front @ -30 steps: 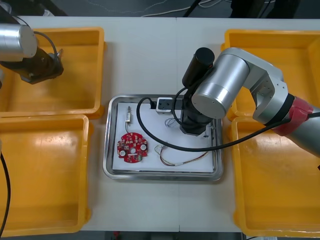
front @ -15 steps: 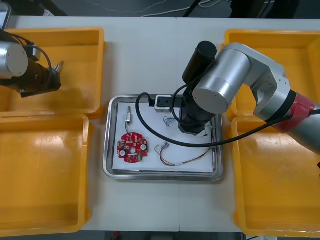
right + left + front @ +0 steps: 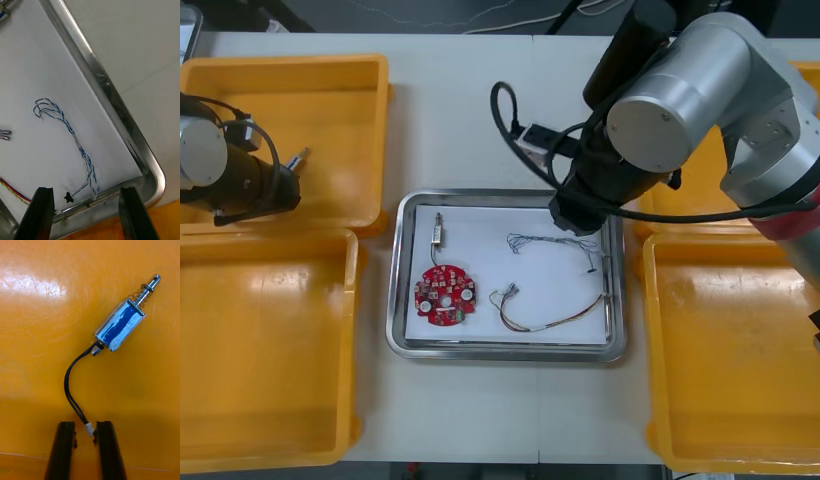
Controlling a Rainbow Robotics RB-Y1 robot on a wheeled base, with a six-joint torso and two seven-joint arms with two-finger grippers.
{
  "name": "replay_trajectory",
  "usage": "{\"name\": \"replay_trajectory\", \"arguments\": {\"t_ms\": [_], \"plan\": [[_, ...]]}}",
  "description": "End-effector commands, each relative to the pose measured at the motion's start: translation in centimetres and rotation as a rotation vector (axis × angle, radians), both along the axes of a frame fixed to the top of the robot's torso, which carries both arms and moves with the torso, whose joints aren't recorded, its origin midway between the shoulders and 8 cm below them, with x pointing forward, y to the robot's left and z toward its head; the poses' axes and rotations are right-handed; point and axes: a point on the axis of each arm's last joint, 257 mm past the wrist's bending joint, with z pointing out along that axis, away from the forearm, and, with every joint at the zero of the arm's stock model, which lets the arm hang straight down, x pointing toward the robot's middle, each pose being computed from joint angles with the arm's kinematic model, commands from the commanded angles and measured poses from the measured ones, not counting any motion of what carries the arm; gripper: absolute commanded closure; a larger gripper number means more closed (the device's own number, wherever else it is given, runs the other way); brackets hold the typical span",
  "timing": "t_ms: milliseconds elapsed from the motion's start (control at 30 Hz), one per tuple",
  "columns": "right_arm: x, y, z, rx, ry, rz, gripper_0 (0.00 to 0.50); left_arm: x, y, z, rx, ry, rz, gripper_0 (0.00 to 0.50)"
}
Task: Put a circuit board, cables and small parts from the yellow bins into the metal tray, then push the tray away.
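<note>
The metal tray, white inside, holds a round red circuit board, a small metal part, a twisted blue and white cable and a red and yellow cable. My right gripper hangs open above the tray's far right corner, and the blue and white cable lies free just beyond its fingers. My left gripper is low in the far left yellow bin. Its fingers stand a narrow gap apart around the white plug of a black cable. That cable leads to a blue-bodied small metal part on the bin floor.
Two yellow bins flank the tray on each side: the near left bin, the near right bin and the far right bin, partly under my right arm. Bare table runs between bins and tray.
My right arm has risen and drawn back from the tray's middle, its fingers opening and leaving the blue and white cable there. My left gripper moved nearer within its bin and its fingers parted.
</note>
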Motion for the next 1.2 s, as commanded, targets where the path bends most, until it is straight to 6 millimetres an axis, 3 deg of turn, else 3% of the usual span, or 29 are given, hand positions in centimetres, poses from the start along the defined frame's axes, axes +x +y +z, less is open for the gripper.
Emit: {"name": "replay_trajectory", "arguments": {"t_ms": [33,300,600,833,1067,1200], "plan": [[-0.4,-0.7,2.7,0.112,-0.024,-0.159,0.000,0.0,1.9,2.7,0.047,-0.041,-0.022,0.000],[-1.2,-5.2,3.8,0.169,0.011,-0.432,0.000,0.0,1.4,6.9,0.069,-0.027,-0.047,0.000],[-2.2,-10.5,4.4,0.240,0.022,-0.668,0.000,2.0,0.6,10.3,0.158,-0.027,-0.119,0.000],[-2.8,-15.2,4.1,0.264,0.016,-0.797,0.000,3.9,0.2,10.1,0.233,-0.028,-0.247,0.000],[-4.1,-20.1,3.0,0.256,0.035,-0.907,0.000,4.4,-0.8,9.8,0.280,-0.027,-0.387,0.000],[-4.7,-22.4,2.5,0.269,0.042,-0.973,0.000,5.3,-1.3,8.5,0.270,-0.049,-0.459,0.000]]}}
